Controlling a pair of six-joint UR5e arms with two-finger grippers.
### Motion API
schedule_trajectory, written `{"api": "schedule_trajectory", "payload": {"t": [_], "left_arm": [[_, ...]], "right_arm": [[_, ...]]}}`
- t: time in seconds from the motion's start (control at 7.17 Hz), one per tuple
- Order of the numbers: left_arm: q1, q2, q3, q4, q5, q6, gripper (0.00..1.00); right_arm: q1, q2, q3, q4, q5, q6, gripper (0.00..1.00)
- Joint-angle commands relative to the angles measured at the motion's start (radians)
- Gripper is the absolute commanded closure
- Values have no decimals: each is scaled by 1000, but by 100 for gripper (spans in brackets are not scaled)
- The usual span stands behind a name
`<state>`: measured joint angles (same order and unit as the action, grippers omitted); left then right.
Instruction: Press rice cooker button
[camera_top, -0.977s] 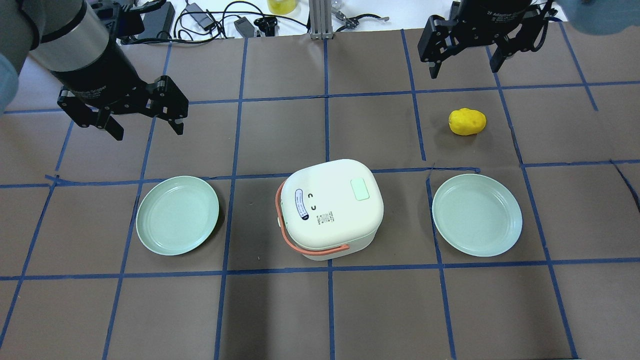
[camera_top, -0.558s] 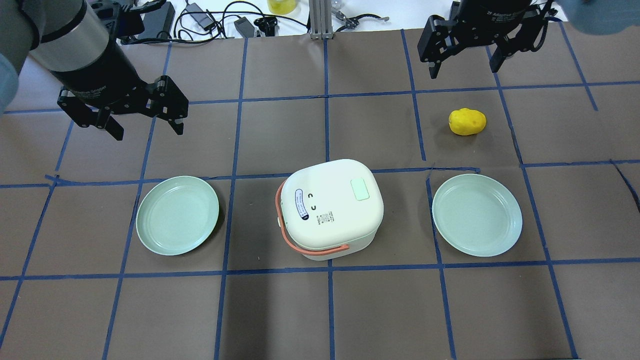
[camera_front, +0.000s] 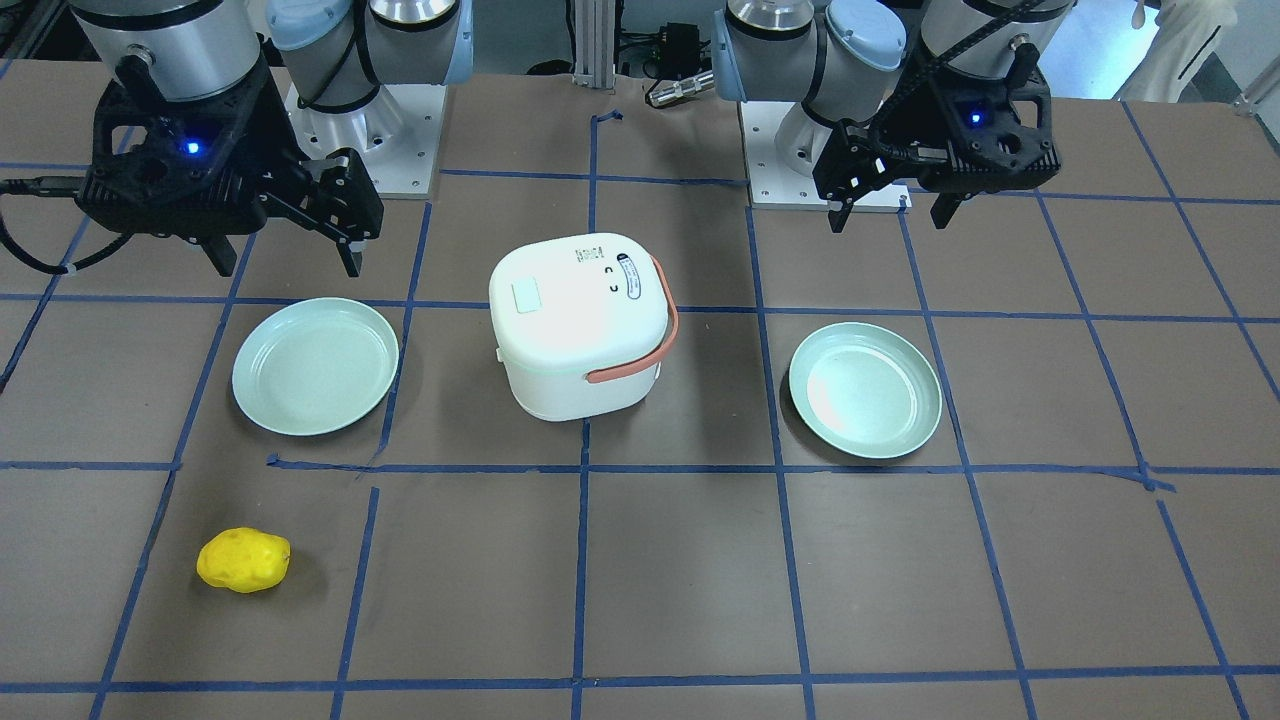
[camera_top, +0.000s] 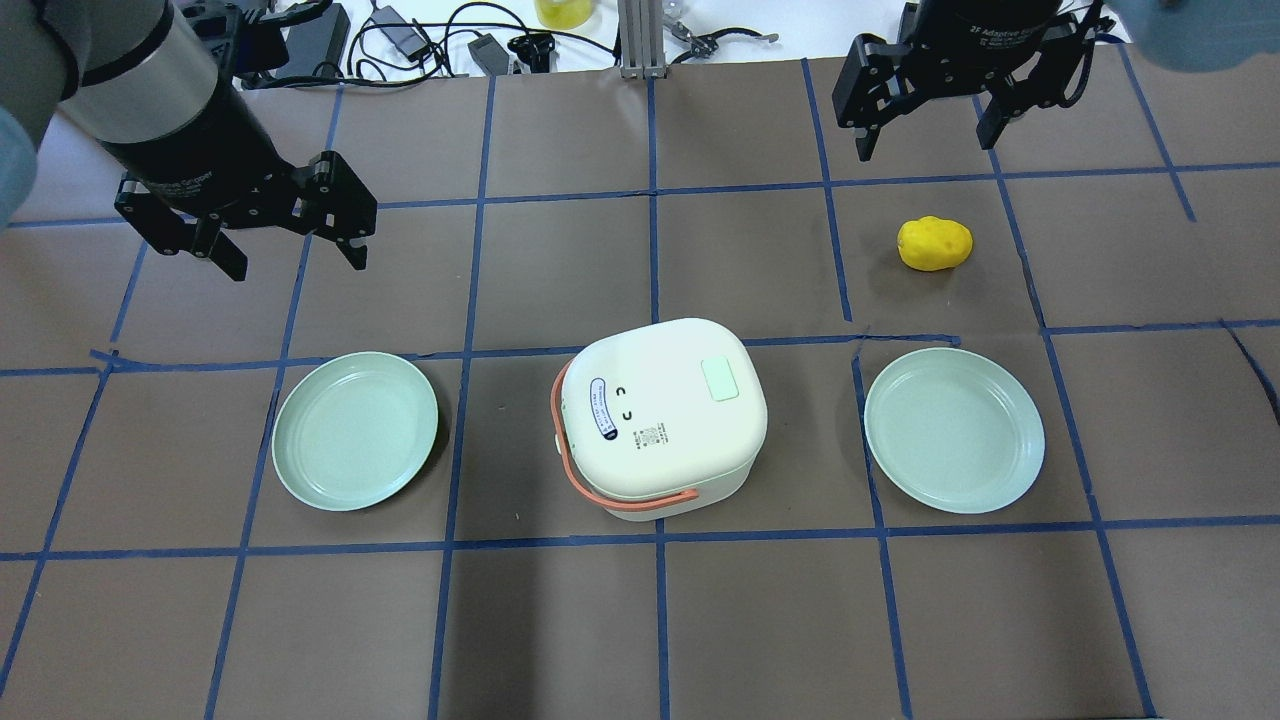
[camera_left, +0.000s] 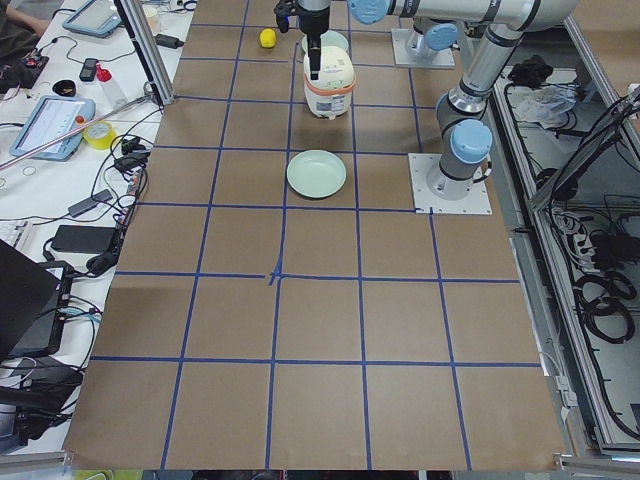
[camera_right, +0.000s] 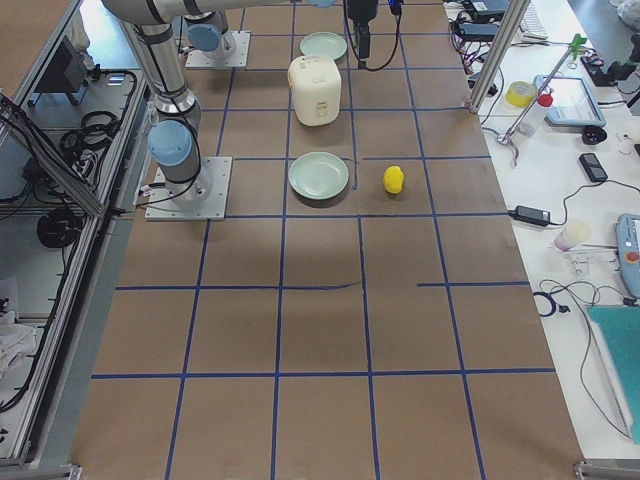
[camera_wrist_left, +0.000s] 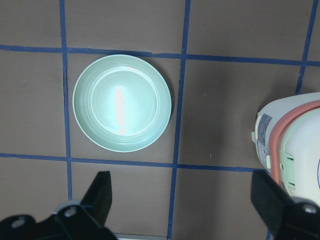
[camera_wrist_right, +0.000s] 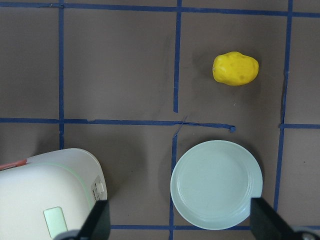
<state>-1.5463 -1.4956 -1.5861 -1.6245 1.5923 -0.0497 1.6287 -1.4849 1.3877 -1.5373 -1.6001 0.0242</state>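
The white rice cooker (camera_top: 655, 430) with an orange handle stands mid-table, lid closed. Its button (camera_top: 720, 379) is a pale green tab on the lid's right side; it also shows in the front view (camera_front: 526, 297) and the right wrist view (camera_wrist_right: 55, 220). My left gripper (camera_top: 298, 262) hovers open and empty far to the cooker's back left, above the left plate. My right gripper (camera_top: 925, 145) hovers open and empty at the back right, beyond the yellow object. Neither touches the cooker. The left wrist view shows only the cooker's handle side (camera_wrist_left: 295, 145).
Two pale green plates flank the cooker, one on the left (camera_top: 355, 430) and one on the right (camera_top: 953, 430). A yellow potato-like object (camera_top: 934, 243) lies behind the right plate. Cables and chargers (camera_top: 420, 35) lie along the far edge.
My right gripper has not moved. The left gripper, cooker, plates and yellow object have not moved.
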Motion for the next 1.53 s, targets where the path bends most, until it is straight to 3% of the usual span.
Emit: {"api": "schedule_trajectory", "payload": {"t": [0.0,0.28,0.56,0.7,0.84,0.98,1.12,1.4], "left_arm": [[0,0,0,0,0,1,0],[0,0,0,0,0,1,0],[0,0,0,0,0,1,0],[0,0,0,0,0,-1,0],[0,0,0,0,0,1,0],[0,0,0,0,0,1,0],[0,0,0,0,0,1,0],[0,0,0,0,0,1,0]], "right_arm": [[0,0,2,2,0,3,0],[3,-2,5,0,2,8,2],[49,-5,42,-7,20,150,9],[112,-2,72,-17,20,196,25],[146,-2,108,-26,23,209,71],[169,-3,143,-27,23,207,96],[216,1,178,-30,23,212,100],[290,6,307,-143,23,214,100]]}}
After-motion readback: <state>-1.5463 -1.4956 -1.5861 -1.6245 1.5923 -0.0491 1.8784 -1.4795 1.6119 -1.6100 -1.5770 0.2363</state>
